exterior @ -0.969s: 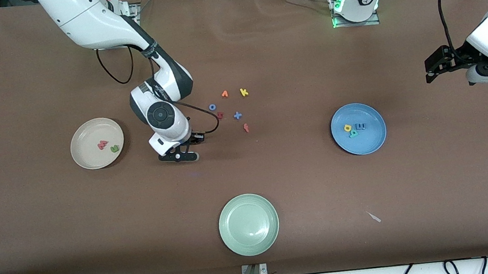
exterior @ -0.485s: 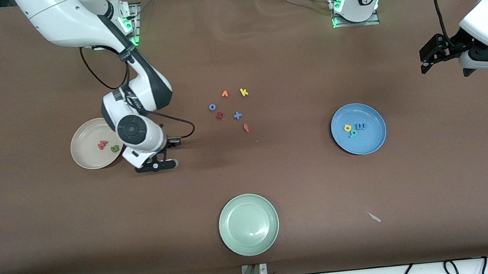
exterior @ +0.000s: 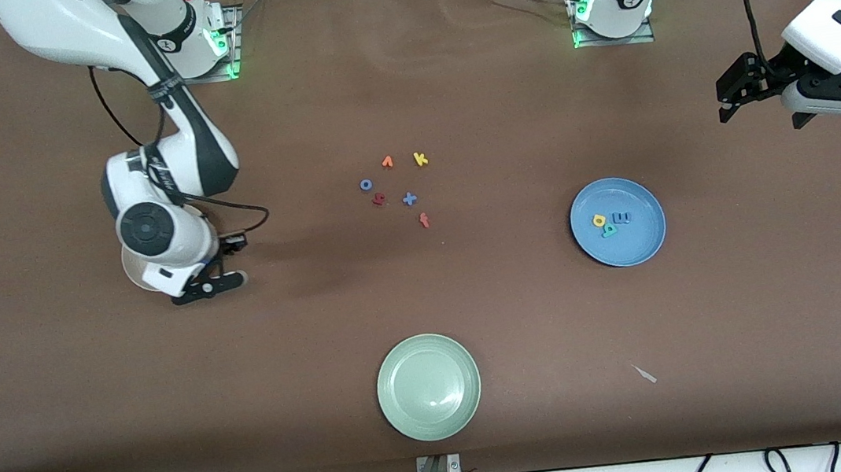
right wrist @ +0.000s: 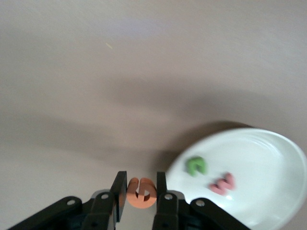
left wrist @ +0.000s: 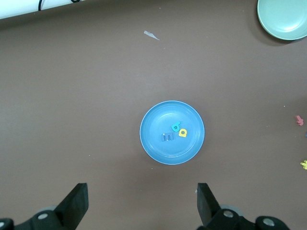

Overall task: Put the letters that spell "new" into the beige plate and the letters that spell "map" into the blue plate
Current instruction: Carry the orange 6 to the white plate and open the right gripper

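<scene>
My right gripper (exterior: 209, 284) (right wrist: 141, 192) is shut on the orange "e" (right wrist: 141, 193), held in the air at the edge of the beige plate (exterior: 129, 271) (right wrist: 268, 148). The green "n" (right wrist: 196, 165) and the salmon "w" (right wrist: 222, 183) lie in that plate; in the front view the wrist hides them. The blue plate (exterior: 637, 243) (left wrist: 153, 120) holds the blue "m" (exterior: 622, 218) (left wrist: 168, 137), the yellow "a" (exterior: 598, 220) (left wrist: 183, 132) and the teal "p" (exterior: 609, 230) (left wrist: 176, 127). My left gripper (exterior: 726, 92) (left wrist: 142, 207) waits open and empty in the air, off past the blue plate toward the left arm's end of the table.
Several loose letters lie mid-table: orange "v" (exterior: 387, 162), yellow "k" (exterior: 420, 159), blue "o" (exterior: 365, 184), dark red "s" (exterior: 379, 199), a blue plus (exterior: 409, 199), a red piece (exterior: 424, 220). A pale green plate (exterior: 428, 387) (left wrist: 283, 17) sits nearest the front camera, with a paper scrap (exterior: 644, 373) beside it.
My right arm has swung from beside the loose letters toward its own end of the table, bringing the orange "e" to the beige plate's edge. My left gripper has drifted slightly toward the bases.
</scene>
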